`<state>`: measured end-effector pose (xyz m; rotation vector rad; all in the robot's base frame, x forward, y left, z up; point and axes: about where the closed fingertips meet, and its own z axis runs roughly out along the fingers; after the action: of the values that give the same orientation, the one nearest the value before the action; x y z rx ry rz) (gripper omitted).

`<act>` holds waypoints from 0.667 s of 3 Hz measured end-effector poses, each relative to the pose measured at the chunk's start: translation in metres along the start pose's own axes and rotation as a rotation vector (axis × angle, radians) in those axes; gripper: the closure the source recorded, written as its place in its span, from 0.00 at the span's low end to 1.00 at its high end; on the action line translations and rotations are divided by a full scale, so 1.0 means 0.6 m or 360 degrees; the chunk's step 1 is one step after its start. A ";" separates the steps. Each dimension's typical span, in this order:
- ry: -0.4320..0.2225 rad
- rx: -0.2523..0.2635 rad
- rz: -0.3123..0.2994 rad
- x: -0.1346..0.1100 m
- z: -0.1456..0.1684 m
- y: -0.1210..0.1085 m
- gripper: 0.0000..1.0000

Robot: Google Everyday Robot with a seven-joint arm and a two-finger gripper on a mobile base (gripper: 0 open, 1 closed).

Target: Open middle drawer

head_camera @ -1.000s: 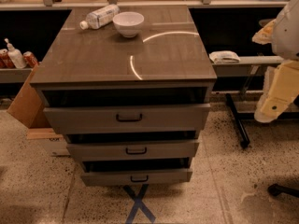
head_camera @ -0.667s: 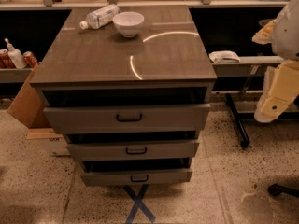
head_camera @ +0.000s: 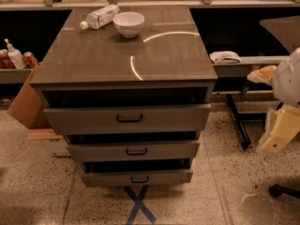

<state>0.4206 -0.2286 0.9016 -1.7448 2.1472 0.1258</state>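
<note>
The grey-brown wood-look middle drawer [head_camera: 133,151] is being shown partly out; the cream claw [head_camera: 277,137] is being held well right, fully open.

Speckled terrazzo floor [head_camera: 37,196] with blue tape cross [head_camera: 139,209].

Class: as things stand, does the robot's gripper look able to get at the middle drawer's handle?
Probably yes. The gripper sits low at the right, beside the cabinet; nothing stands in front of the middle drawer or its handle.
</note>
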 end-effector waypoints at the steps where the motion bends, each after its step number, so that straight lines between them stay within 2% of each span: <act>1: -0.0184 -0.0125 -0.0047 0.030 0.085 0.047 0.00; 2: -0.0185 -0.0125 -0.0047 0.030 0.085 0.047 0.00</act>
<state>0.4018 -0.2236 0.8437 -1.7662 2.0582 0.2999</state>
